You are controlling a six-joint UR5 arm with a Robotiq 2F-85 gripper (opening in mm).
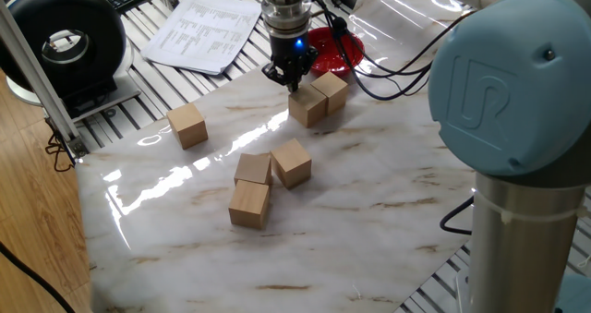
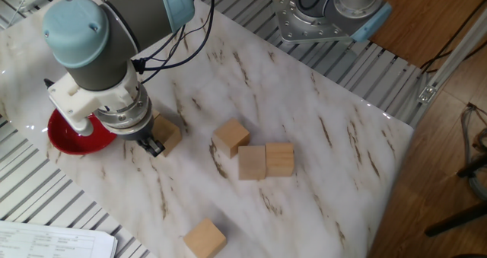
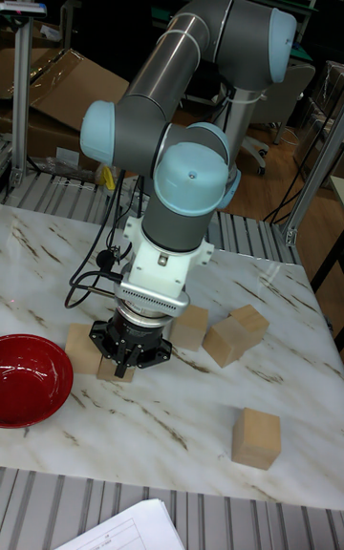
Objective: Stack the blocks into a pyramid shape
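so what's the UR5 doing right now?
The gripper is low over a pair of blocks beside the red bowl, at the nearer one; whether it's gripping is unclear. Three more blocks sit clustered mid-table and one lies apart. All rest flat on the marble table; no pyramid started.
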